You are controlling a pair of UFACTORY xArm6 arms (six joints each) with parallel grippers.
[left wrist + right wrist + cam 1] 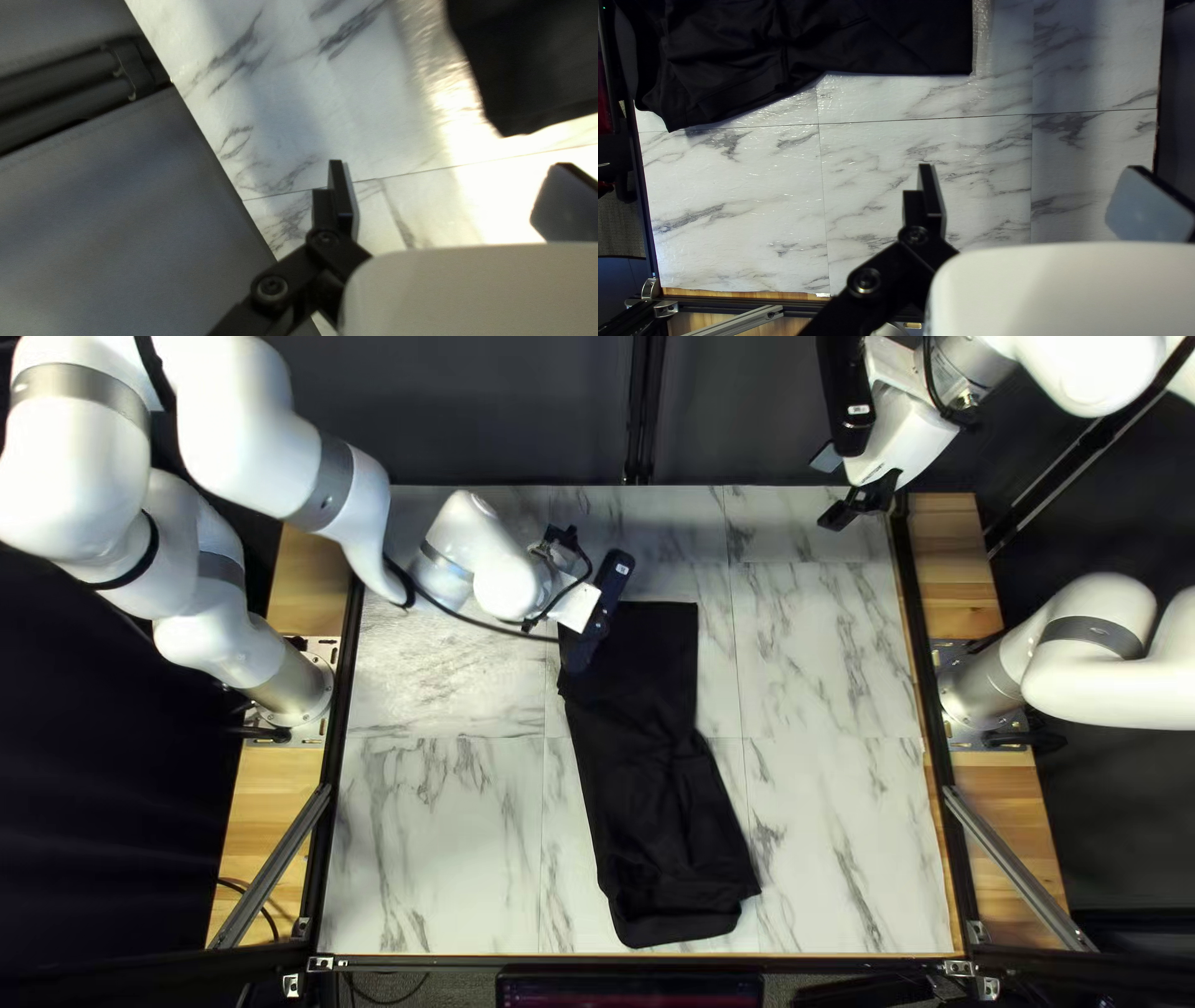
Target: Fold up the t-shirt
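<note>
A black t-shirt lies as a long, narrow shape down the middle of the table, wrinkled in its nearer half. My left gripper hangs over its far left corner in the top left view, fingertips hidden there. In the left wrist view that gripper has its fingers wide apart with only tabletop between them; the shirt lies ahead. My right gripper is raised at the far right corner. In the right wrist view this gripper stands open and empty, with the shirt well ahead.
The marble-patterned table has dark frame rails along its sides and wooden strips outside them. A dark curtain hangs behind the far edge. A monitor stands at the near edge.
</note>
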